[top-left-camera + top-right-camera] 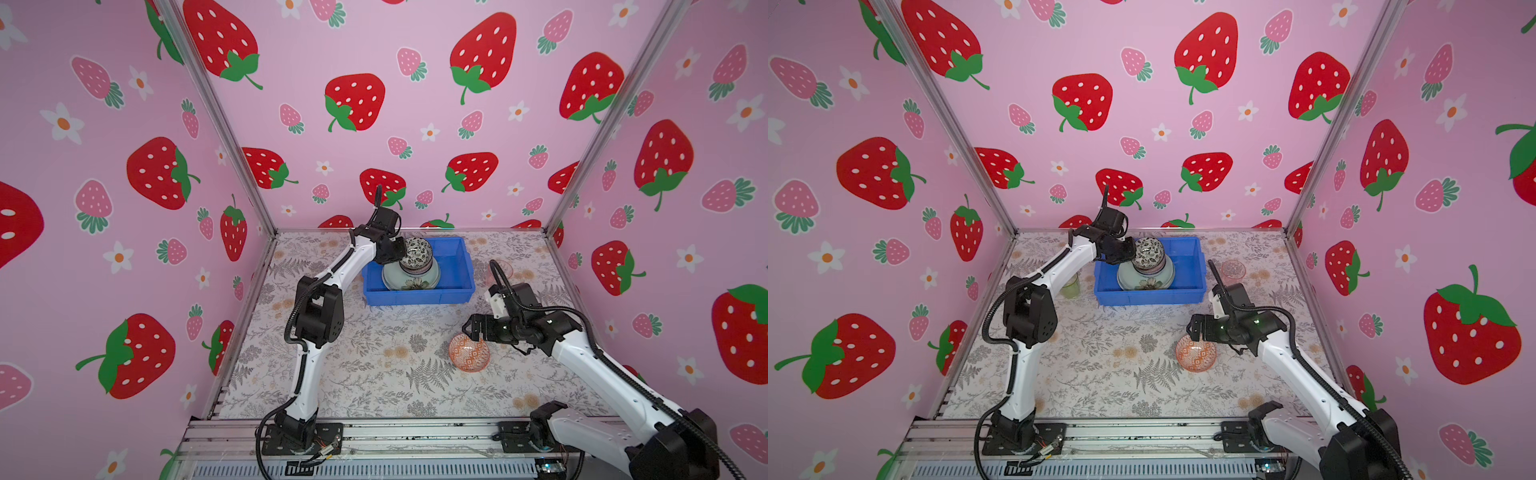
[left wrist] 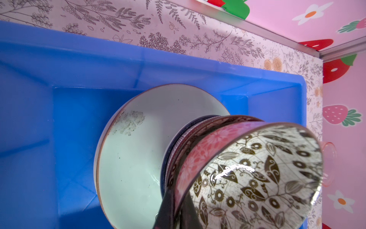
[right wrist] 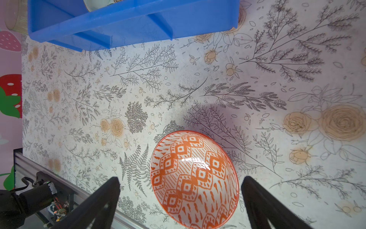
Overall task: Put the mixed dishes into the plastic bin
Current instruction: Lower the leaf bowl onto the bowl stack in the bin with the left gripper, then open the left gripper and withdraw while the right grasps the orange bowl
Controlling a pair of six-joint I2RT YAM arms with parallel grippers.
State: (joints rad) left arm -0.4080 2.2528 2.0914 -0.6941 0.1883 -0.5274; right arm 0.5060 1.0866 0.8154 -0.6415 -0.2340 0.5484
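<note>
The blue plastic bin (image 1: 419, 297) has bare floor beyond the stack, on the side away from the left gripper (image 1: 395, 251). Its jaws are clenched on the rim of the tilted black-white bowl (image 2: 257, 174), over the nested bowls (image 2: 178, 142) in the pale green bowl (image 2: 130, 158) in the bin; whether it touches them is unclear. The floral-printed table (image 1: 374, 365) lies open between the bin's near wall and the right gripper (image 3: 180, 179), and strawberry-print walls (image 1: 124, 257) close three sides. That gripper is released, spread wide. The orange-red bowl (image 3: 194, 178) sits on the table just below it, between its fingers.
</note>
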